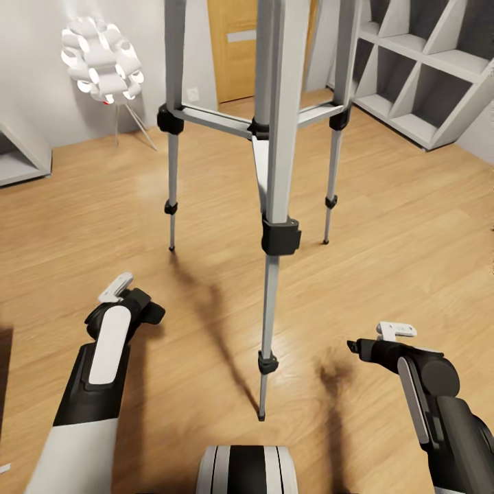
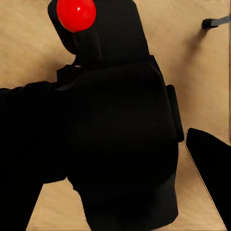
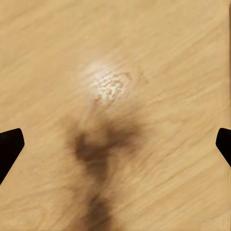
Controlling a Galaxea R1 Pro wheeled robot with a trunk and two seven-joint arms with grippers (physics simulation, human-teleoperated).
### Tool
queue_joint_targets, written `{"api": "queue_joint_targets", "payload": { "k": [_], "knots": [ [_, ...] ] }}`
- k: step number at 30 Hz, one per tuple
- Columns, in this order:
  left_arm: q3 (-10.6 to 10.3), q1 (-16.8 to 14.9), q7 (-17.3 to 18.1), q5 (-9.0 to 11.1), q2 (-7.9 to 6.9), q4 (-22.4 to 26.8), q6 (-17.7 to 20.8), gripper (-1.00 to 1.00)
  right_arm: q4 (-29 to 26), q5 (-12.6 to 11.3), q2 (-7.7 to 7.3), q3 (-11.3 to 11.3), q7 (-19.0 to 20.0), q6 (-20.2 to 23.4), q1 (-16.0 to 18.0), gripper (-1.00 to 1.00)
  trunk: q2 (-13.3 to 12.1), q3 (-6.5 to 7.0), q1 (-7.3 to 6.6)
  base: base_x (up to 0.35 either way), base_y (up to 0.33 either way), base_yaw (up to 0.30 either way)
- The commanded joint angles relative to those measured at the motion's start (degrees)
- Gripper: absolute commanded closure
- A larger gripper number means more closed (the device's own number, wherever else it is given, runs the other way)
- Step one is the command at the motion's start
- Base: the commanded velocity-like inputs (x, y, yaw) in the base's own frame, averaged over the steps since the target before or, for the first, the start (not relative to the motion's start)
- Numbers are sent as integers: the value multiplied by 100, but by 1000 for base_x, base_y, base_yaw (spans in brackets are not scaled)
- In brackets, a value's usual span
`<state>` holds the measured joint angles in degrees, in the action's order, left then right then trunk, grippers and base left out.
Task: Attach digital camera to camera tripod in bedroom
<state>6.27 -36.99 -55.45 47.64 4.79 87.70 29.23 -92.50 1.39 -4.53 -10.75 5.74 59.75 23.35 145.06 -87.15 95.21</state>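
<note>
Camera (image 2: 120, 144): black body w/ red button (image 2: 76, 13) on top, sitting in my left gripper (image 2: 115, 159); in the left wrist view it fills the space between the fingers, wood floor behind it. In the head view I can't make the camera out, it's hidden under the left wrist.
Left gripper: closed around the camera, one dark finger (image 2: 209, 168) at the camera's side. In the head view the left arm (image 1: 110, 343) is low at the left, over the floor, near the tripod's front leg but apart from it.
Tripod (image 1: 278, 171): right in front of me, 3 silver legs w/ black clamps and grey braces joining at a centre hub. Front leg comes down between my two arms, its foot (image 1: 261, 415) on the floor close to my base. Other 2 legs land farther back. Head of the tripod is cut off at the top edge.
Right gripper (image 1: 353, 346): spread wide, nothing between the fingers; fingertips (image 3: 9, 144) sit at opposite edges of the right wrist view, bare floor and a dark shadow between them. It's right of the front leg, not touching.
Floor (image 1: 412, 226): light wood planks, tripod shadows across it.
Back of room: white sculptural lamp (image 1: 101, 60) at left, wooden door (image 1: 233, 48) behind the tripod, grey slanted shelves (image 1: 425, 75) at right.
</note>
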Motion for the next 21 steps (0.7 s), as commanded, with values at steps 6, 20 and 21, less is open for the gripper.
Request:
{"api": "queue_joint_targets", "payload": {
  "k": [6,20,21],
  "knots": [
    [-54,505,41,185,-16,208,172,100,-6,19,-3,5,41,25,10,-100,-7,130,-16,0,0,0],
    [-69,812,174,261,-74,349,696,100,-5,18,15,251,41,25,19,-100,-25,440,-52,0,0,0],
    [-68,824,176,261,-76,360,737,100,-5,18,13,333,41,25,18,-100,-27,462,-55,0,0,0]
  ]
}}
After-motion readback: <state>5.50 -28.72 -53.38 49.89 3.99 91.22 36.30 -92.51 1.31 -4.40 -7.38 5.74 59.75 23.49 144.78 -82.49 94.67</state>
